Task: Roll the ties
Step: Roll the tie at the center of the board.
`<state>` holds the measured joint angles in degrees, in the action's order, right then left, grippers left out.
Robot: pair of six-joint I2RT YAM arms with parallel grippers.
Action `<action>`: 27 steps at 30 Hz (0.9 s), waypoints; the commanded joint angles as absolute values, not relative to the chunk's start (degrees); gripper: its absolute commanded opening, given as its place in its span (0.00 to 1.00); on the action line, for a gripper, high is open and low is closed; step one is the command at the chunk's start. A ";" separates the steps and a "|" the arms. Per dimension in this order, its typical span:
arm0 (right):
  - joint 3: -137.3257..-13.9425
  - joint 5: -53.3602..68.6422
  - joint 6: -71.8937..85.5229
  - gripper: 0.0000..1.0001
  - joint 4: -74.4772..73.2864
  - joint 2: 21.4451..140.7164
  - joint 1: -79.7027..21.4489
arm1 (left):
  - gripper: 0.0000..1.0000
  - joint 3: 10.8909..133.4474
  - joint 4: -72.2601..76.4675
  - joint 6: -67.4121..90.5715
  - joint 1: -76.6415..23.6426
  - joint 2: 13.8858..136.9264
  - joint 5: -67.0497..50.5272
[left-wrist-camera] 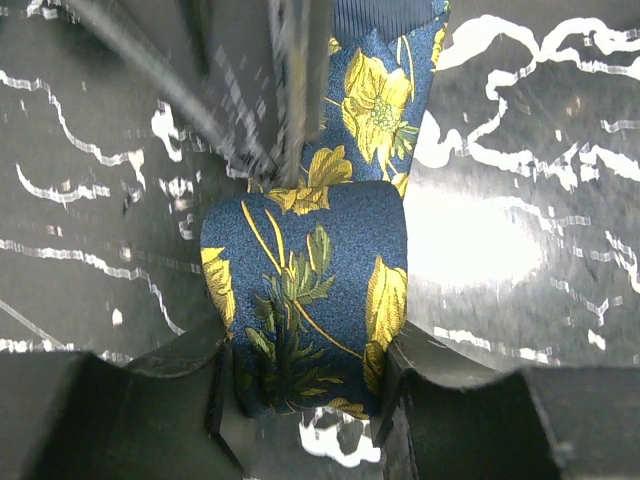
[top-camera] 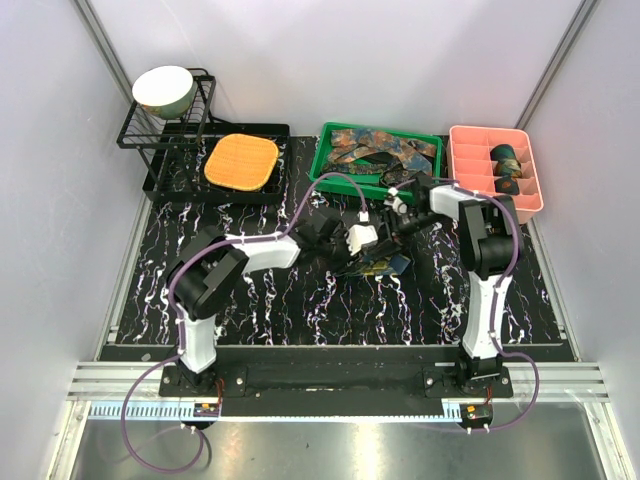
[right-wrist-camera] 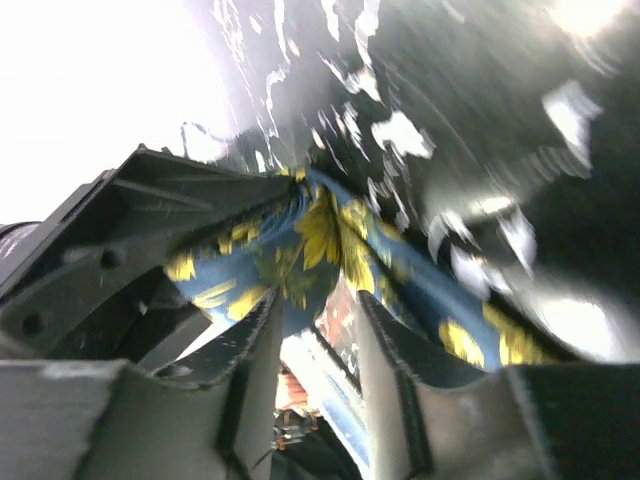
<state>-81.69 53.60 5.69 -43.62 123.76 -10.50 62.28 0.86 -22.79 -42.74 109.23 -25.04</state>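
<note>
At the middle of the black white-veined worktop [top-camera: 250, 300], your left pincer [left-wrist-camera: 305, 385] grips a navy fabric necktie with yellow flower pattern [left-wrist-camera: 320, 260] by its folded-over end, one finger pressed to each side. The strip runs away across the surface. Your right pincer [right-wrist-camera: 315, 335] meets the same necktie just beyond, but blur hides whether it is clamped. Farther back, a green plastic tray [top-camera: 390, 127] holds loose patterned ties [top-camera: 380, 148]. Beside it, a pink compartment tray [top-camera: 490, 131] holds small rolled ties [top-camera: 507, 155].
</note>
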 commanded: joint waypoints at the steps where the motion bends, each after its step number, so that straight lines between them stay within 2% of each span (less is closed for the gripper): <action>1: -78.32 56.51 4.48 0.37 -48.79 117.25 -8.96 | 0.00 62.40 -12.04 -21.81 -43.59 116.01 -18.02; 4: -75.41 55.64 6.32 0.26 -46.33 117.59 -9.58 | 0.00 63.80 -13.18 -20.48 -43.33 116.54 -17.84; 12: -77.60 46.24 8.09 0.16 -41.22 123.39 -9.58 | 0.00 65.13 -15.20 -22.06 -43.16 115.32 -19.51; 16: -78.66 41.23 9.40 0.09 -41.40 126.29 -9.49 | 0.00 65.21 -14.85 -23.64 -42.54 113.21 -21.79; 18: -79.01 39.74 10.19 0.01 -41.66 127.79 -9.58 | 0.00 66.17 -14.85 -24.08 -41.84 112.42 -24.60; 27: -79.89 36.22 9.58 0.00 -43.15 130.61 -9.49 | 0.00 71.19 -13.62 -25.48 -40.61 109.07 -32.07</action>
<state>-80.51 48.99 9.89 -45.10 126.30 -9.80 69.34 -7.92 -23.49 -41.30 111.44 -27.79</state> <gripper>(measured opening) 0.006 0.412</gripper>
